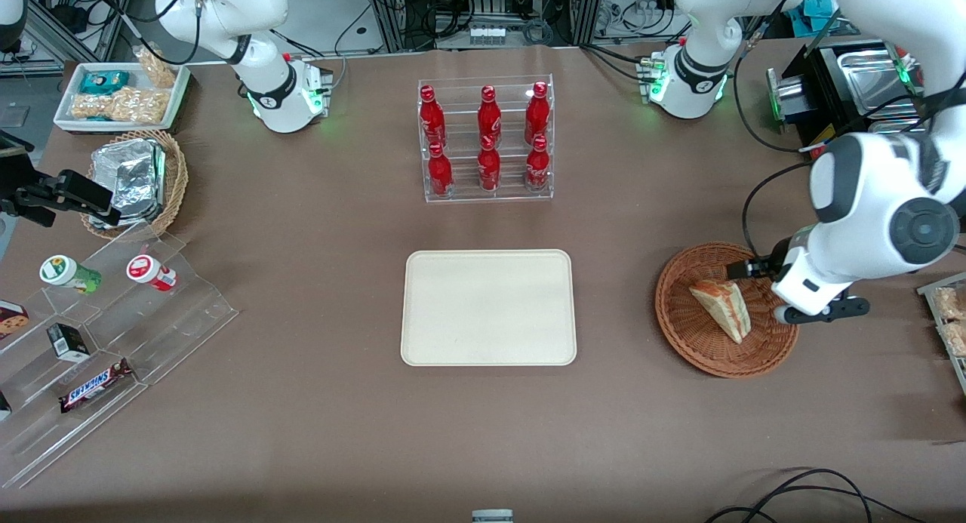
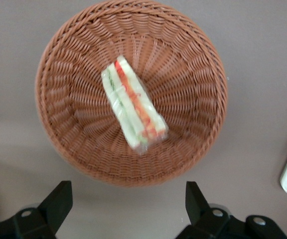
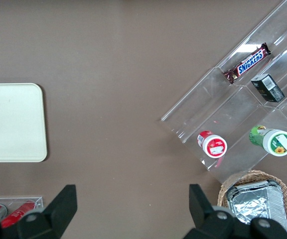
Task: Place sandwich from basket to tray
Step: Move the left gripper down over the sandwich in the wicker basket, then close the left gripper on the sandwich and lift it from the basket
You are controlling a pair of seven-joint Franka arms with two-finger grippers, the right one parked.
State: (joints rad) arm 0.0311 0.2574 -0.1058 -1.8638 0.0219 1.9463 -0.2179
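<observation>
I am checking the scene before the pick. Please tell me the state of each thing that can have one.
sandwich: lying in the basket, not gripped.
basket: holds only the sandwich.
tray: nothing on it.
claw: open, above the basket's rim, not touching the sandwich.
bottle rack: six red bottles standing upright.

The sandwich (image 1: 723, 309) lies in the basket (image 1: 683, 328), toward the working arm's end of the table. The gripper (image 2: 128, 204) hangs over the basket's rim, fingers spread, apart from the sandwich. The tray (image 1: 489, 309) sits mid-table, well apart from the basket. The bottle rack (image 1: 486, 139) stands farther from the front camera than the tray, near the table's back edge.
</observation>
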